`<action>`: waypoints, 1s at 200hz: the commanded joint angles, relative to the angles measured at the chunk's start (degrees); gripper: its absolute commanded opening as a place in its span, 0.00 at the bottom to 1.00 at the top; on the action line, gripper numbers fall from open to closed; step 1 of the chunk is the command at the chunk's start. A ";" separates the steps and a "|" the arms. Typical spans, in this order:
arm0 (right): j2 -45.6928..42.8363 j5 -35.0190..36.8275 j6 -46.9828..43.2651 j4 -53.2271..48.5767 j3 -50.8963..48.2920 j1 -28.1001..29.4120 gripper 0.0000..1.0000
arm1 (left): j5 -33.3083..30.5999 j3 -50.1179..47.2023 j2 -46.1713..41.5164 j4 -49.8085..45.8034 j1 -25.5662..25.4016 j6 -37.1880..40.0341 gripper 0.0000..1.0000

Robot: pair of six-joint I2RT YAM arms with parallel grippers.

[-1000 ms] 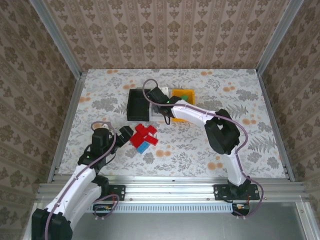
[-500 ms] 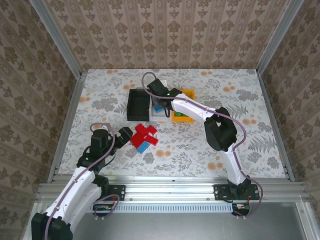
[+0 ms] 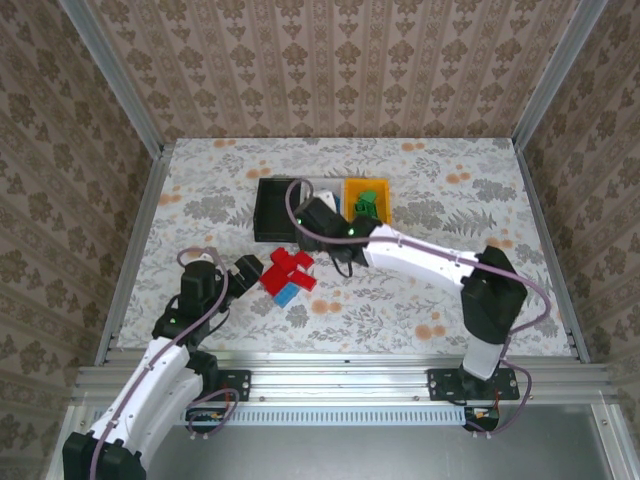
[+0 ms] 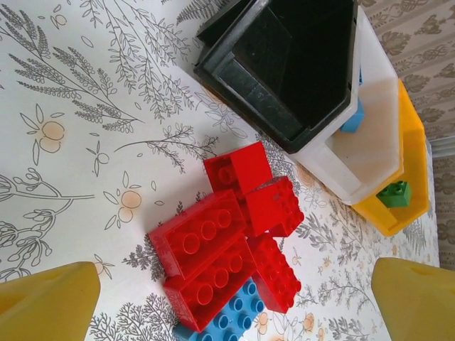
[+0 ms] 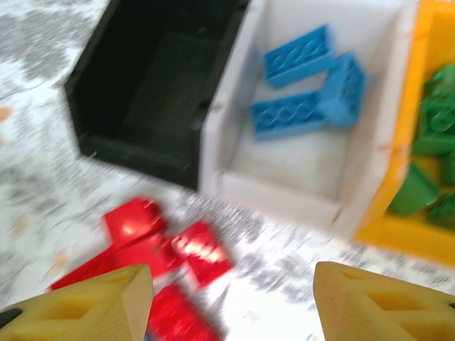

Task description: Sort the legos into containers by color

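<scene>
Several red legos [image 3: 286,270] lie in a pile on the table with one blue lego [image 3: 289,296] under their near edge. The wrist views show the same red pile [image 4: 227,238] [image 5: 160,249] and blue brick [image 4: 224,320]. The black bin [image 3: 272,210] [image 4: 284,64] [image 5: 146,85] holds nothing. Blue bricks [image 5: 306,89] lie in the white bin [image 3: 326,185] [image 4: 362,153] [image 5: 284,195]. Green bricks [image 3: 368,203] [image 5: 426,142] lie in the orange bin [image 3: 351,190] [image 5: 416,238]. My left gripper [image 3: 250,270] [image 4: 233,284] is open just left of the pile. My right gripper [image 3: 318,236] [image 5: 231,284] is open and holds nothing, between the bins and the pile.
The three bins stand side by side at the middle back of the flower-patterned table [image 3: 450,200]. Metal rails and papered walls close in the table on all sides. The right arm's forearm [image 3: 420,258] stretches across the table right of the pile.
My right gripper has pulled back from over the white bin toward the red pile, and its elbow has swung right. The left gripper has barely moved.
</scene>
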 commanded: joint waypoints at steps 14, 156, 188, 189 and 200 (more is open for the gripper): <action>-0.13 -4.25 10.76 2.91 -6.46 5.48 0.60 | -2.21 -2.30 -0.60 -1.22 0.47 -2.16 1.00; 9.16 -9.37 22.99 5.04 -7.29 14.50 0.61 | -3.68 -2.73 -2.49 -2.34 0.73 -2.06 1.00; 13.47 -9.78 22.59 4.58 -3.75 14.50 0.66 | -4.27 -2.62 -2.53 -2.27 0.88 -2.24 1.00; 13.59 -9.66 22.55 4.62 -3.65 14.50 0.67 | -4.24 -2.61 -2.53 -2.27 0.89 -2.24 1.00; 14.85 -8.40 22.24 4.09 -2.28 14.38 0.69 | -4.20 -2.35 -2.53 -2.52 0.94 -2.02 1.00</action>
